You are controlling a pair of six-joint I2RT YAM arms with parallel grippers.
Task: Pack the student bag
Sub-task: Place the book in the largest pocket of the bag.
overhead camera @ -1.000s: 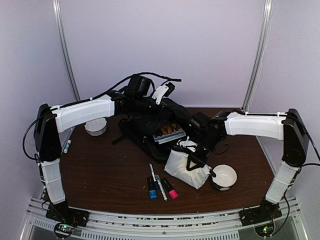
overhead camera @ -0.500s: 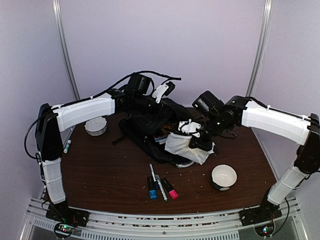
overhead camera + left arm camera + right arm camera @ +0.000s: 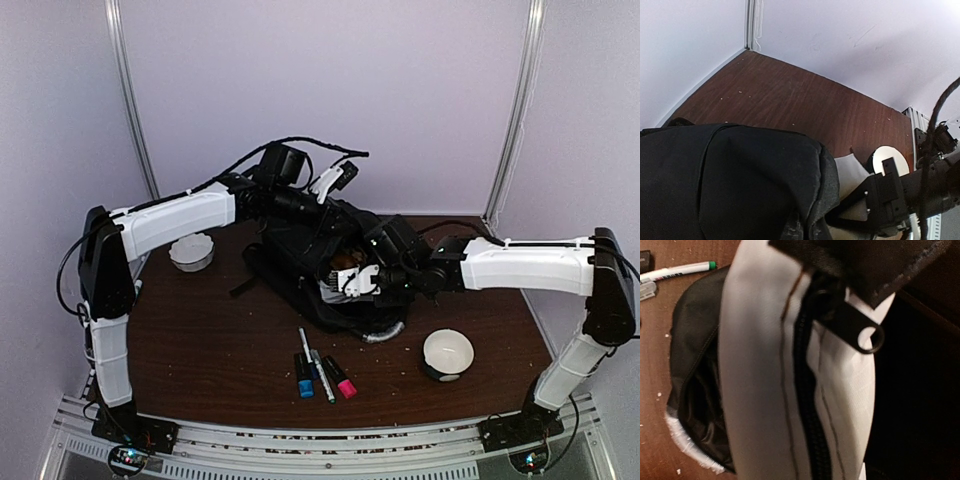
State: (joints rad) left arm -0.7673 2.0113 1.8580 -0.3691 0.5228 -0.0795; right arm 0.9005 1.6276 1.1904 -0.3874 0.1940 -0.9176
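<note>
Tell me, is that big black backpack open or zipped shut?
Open. The student bag gapes, its top lifted by the left gripper, and the right gripper holds a white pouch in its mouth.

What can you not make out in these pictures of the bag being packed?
- Left claw: its hold on the student bag; black fabric hides it in the left wrist view.
- Bag's inside: in the top view, the right claw and white pouch cover the opening.
- Marker lettering: right wrist view, blurred and cut off by the left edge.
</note>
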